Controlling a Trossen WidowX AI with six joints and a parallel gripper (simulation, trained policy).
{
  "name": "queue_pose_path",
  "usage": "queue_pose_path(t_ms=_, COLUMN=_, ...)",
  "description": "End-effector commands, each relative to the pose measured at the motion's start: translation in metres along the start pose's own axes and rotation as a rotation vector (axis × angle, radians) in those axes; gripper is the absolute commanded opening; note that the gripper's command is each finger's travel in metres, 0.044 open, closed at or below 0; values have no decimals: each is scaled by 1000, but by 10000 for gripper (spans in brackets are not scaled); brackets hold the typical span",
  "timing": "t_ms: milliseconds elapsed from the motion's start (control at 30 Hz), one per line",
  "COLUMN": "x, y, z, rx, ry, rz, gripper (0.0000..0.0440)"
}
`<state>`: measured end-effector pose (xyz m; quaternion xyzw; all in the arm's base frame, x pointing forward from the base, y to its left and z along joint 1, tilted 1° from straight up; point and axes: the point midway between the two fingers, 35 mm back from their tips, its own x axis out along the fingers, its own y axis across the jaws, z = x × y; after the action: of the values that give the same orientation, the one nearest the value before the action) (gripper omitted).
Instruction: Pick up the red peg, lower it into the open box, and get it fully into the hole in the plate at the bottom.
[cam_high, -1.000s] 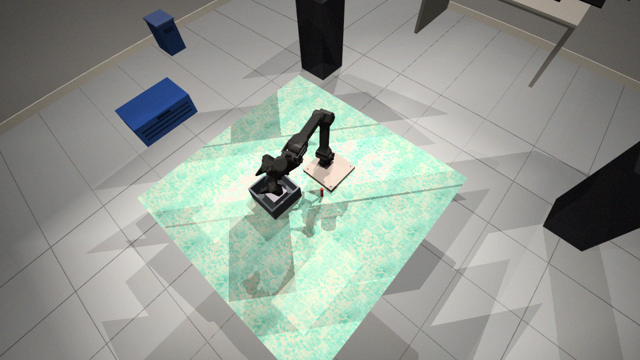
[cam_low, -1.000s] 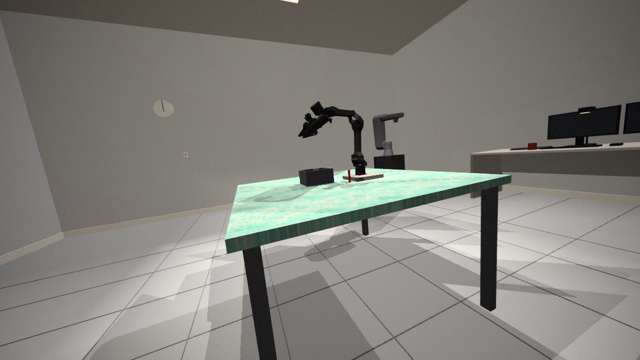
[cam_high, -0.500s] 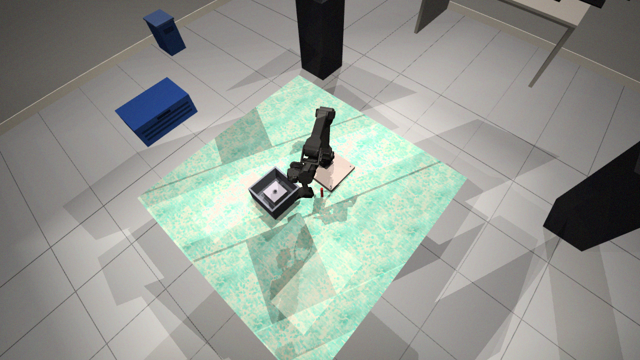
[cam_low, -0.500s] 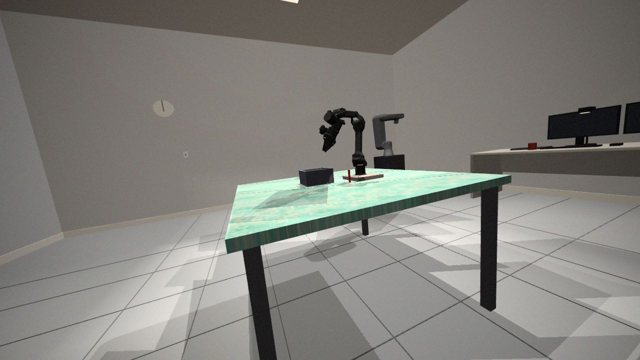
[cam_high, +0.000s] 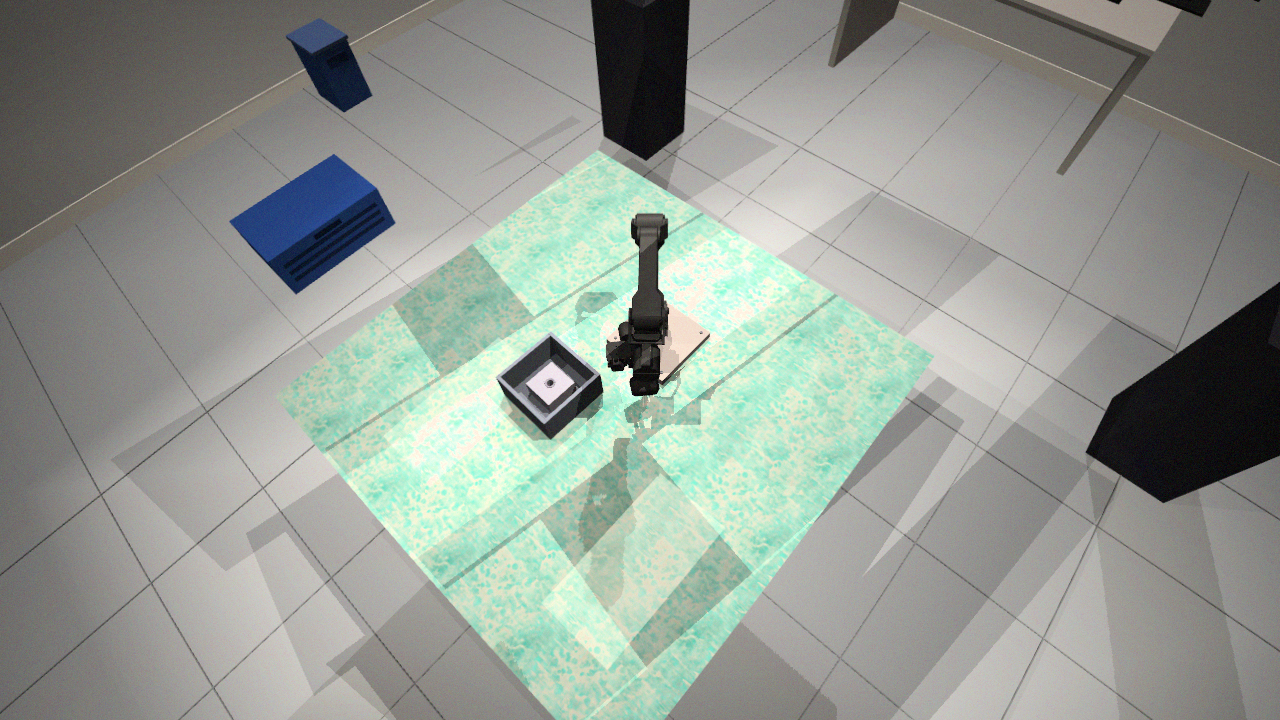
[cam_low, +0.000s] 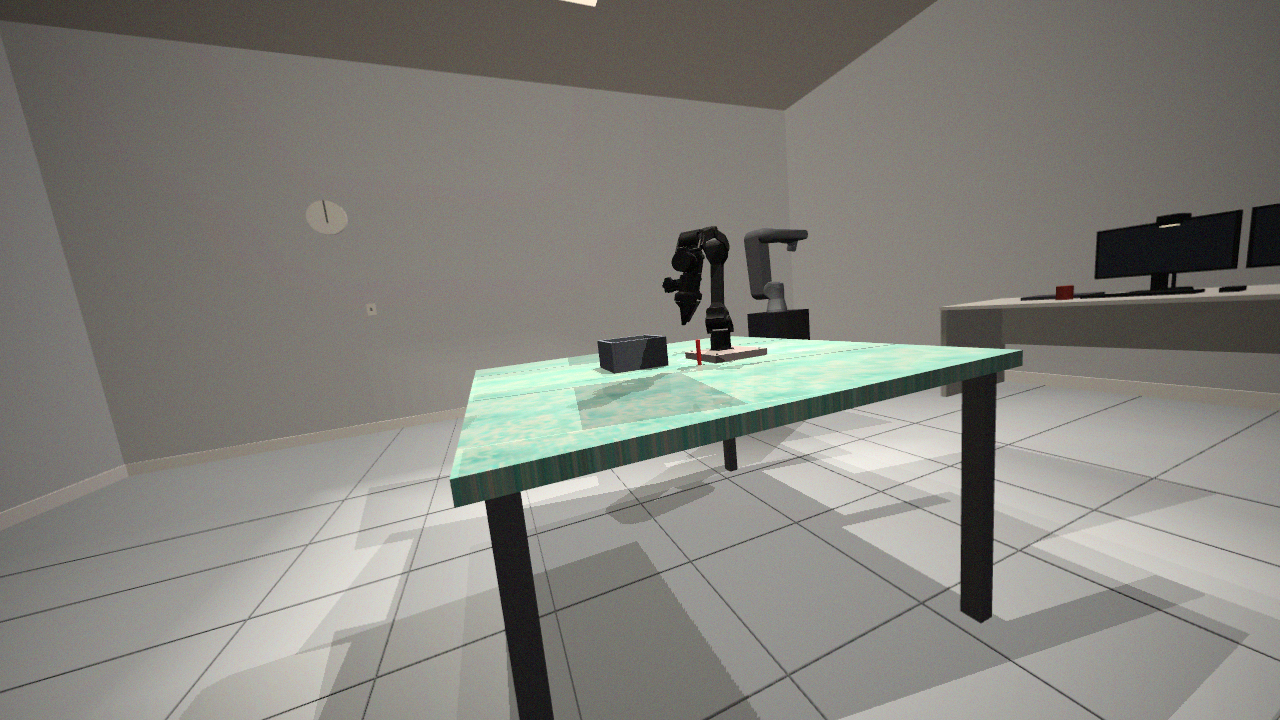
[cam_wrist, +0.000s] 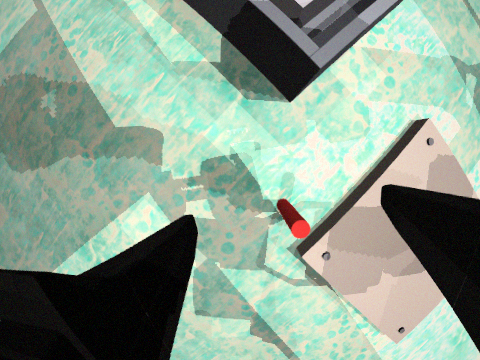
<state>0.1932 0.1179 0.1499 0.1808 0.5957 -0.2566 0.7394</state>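
Observation:
The red peg (cam_low: 698, 351) (cam_wrist: 294, 220) stands upright on the table by a corner of the arm's base plate; the arm hides it in the top view. My gripper (cam_low: 686, 320) (cam_wrist: 290, 210) is open and empty and points down, above the peg's height. In the wrist view the peg shows between the two fingertips, beyond them. The open dark box (cam_high: 528, 410) (cam_low: 635, 355) (cam_wrist: 280, 60) stands apart from the peg. The pale plate (cam_high: 537, 385) with its round hole lies at the bottom of the box; the hole shows empty in the top view.
The beige base plate (cam_high: 687, 337) (cam_low: 750, 354) (cam_wrist: 350, 280) is close beside the peg, with screws near its corners. The green patterned table (cam_high: 760, 429) (cam_low: 859, 367) carries the arm and the box. Strong shadows cross the table.

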Motion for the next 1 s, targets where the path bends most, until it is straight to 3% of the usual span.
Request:
queue_pose_path(t_ms=0, x=16, y=-5, z=-15, rx=17, ry=37, rz=-43, gripper=440)
queue_pose_path(t_ms=667, x=101, y=0, z=-43, rx=49, ry=49, rz=-41, gripper=432)
queue_pose_path(t_ms=733, x=106, y=-2, z=-44, rx=46, ry=54, rz=-47, gripper=402)
queue_pose_path(t_ms=967, x=122, y=-6, z=-49, rx=50, ry=83, rz=-82, gripper=218)
